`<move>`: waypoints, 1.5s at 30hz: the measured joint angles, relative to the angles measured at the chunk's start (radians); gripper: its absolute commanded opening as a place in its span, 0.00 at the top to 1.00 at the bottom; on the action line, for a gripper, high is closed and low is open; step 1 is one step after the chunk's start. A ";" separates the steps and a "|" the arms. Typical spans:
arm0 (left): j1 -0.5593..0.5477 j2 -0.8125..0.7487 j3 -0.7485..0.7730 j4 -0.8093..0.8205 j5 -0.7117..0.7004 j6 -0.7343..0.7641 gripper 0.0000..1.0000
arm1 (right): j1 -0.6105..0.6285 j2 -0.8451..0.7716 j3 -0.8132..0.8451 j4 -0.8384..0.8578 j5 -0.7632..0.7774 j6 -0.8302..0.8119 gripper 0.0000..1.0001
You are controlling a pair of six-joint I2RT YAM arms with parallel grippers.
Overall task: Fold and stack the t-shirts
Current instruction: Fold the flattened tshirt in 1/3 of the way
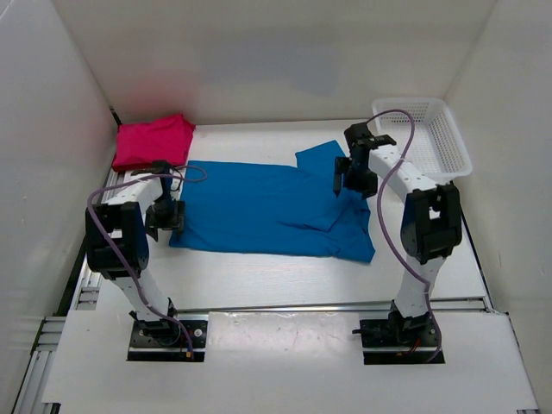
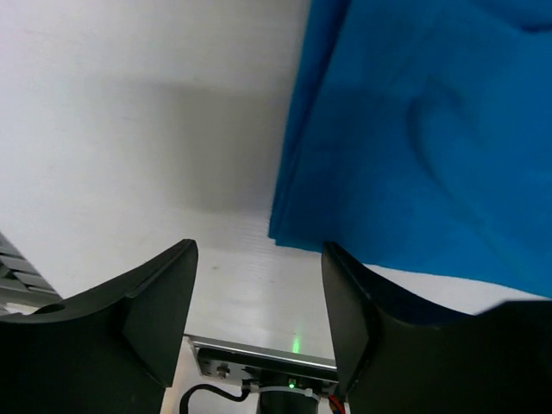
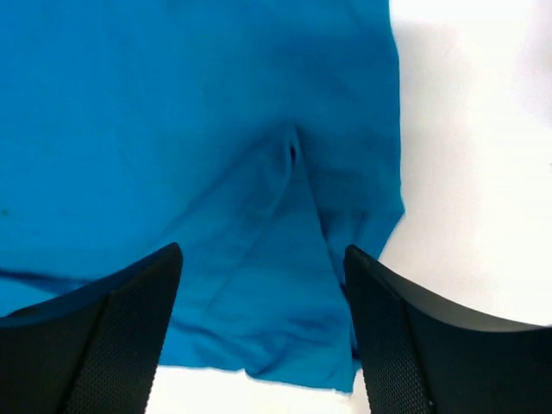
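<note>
The blue t-shirt (image 1: 267,209) lies spread and partly folded across the middle of the table. The pink-magenta t-shirt (image 1: 153,141) sits folded at the back left. The dark red t-shirt is out of view. My left gripper (image 1: 164,226) is open and empty just off the blue shirt's near left corner (image 2: 293,233). My right gripper (image 1: 343,181) is open and empty above the shirt's right sleeve end (image 3: 285,259), which shows creases under the fingers.
A white mesh basket (image 1: 427,136) stands at the back right. White walls close in the back and both sides. A metal rail (image 1: 285,306) runs along the near edge of the table.
</note>
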 measured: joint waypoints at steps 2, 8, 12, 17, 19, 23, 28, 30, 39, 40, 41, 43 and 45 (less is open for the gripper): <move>0.000 0.002 -0.013 -0.008 0.024 0.000 0.28 | 0.001 -0.057 -0.064 -0.011 -0.004 0.002 0.17; 0.000 0.015 -0.013 0.021 0.060 0.000 0.25 | -0.016 -0.373 -0.412 -0.009 -0.031 0.051 0.17; 0.000 0.037 -0.013 0.030 0.093 0.000 0.25 | -0.098 -0.520 -0.667 0.030 -0.123 0.084 0.16; 0.000 0.079 -0.012 0.038 0.119 0.000 0.30 | -0.195 -0.531 -0.850 0.124 -0.235 0.115 0.15; 0.000 0.083 -0.009 0.037 0.130 -0.004 0.42 | -0.219 -0.510 -0.866 0.171 -0.275 0.121 0.19; -0.002 0.096 0.002 0.035 0.159 -0.010 0.81 | -0.272 -0.485 -0.875 0.241 -0.358 0.125 0.59; -0.005 0.097 0.005 0.036 0.169 -0.002 0.90 | -0.306 -0.465 -0.900 0.301 -0.395 0.135 1.00; -0.004 0.097 0.005 0.036 0.168 -0.002 0.90 | -0.316 -0.465 -0.903 0.305 -0.400 0.137 1.00; 0.042 0.024 -0.045 0.048 0.063 -0.009 0.90 | -0.377 -0.558 -0.904 0.201 -0.386 0.142 1.00; 0.045 0.001 -0.061 0.040 0.052 -0.010 0.90 | -0.377 -0.579 -0.904 0.181 -0.391 0.143 1.00; 0.047 -0.023 -0.079 0.033 0.042 -0.010 0.90 | -0.377 -0.597 -0.904 0.164 -0.397 0.144 1.00; 0.047 -0.064 -0.107 0.008 0.027 -0.009 0.90 | -0.377 -0.620 -0.909 0.139 -0.406 0.144 1.00; 0.047 -0.098 -0.146 -0.004 0.013 -0.009 0.90 | -0.377 -0.642 -0.941 0.129 -0.412 0.147 0.97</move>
